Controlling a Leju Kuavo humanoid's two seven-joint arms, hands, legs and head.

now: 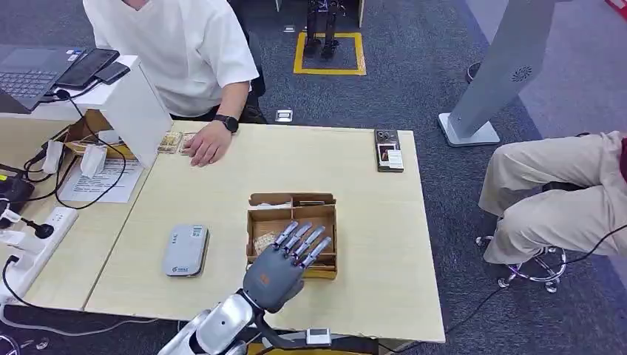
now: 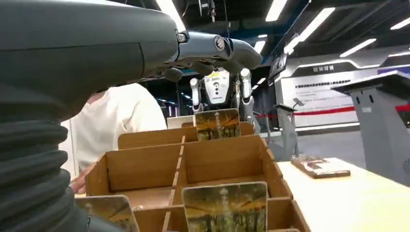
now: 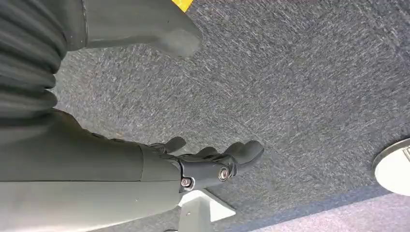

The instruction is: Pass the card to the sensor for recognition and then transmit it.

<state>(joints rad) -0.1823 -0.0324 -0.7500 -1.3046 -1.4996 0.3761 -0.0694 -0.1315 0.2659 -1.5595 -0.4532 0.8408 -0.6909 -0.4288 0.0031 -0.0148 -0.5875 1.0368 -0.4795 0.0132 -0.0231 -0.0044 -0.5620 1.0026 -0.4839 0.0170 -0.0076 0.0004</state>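
Now left robot hand (image 1: 285, 260) outstretched, over box (image 1: 327, 213)

pale wood table (image 1: 222, 192), brown divided box (image 1: 329, 222), grey sensor (image 1: 185, 251), speckled dark grey carpet (image 3: 300, 72)

An indoor robotics demonstration hall or showroom laid out like an office reception desk. A pale wooden table (image 1: 222, 185) fills the centre of the head view, on dark grey carpet (image 1: 414, 66). At left sit a laptop (image 1: 26, 74) and a power strip (image 1: 37, 237) with trailing cables. A person in a white shirt (image 1: 177, 44) sits behind the table. A grey kiosk stand (image 1: 503, 66) rises at upper right, and a yellow square marked on the floor (image 1: 329, 53) lies at top centre. The left wrist view shows ceiling strip lights (image 2: 278, 9), a humanoid robot on display (image 2: 220, 89) and a wall panel with lettering (image 2: 329, 92).
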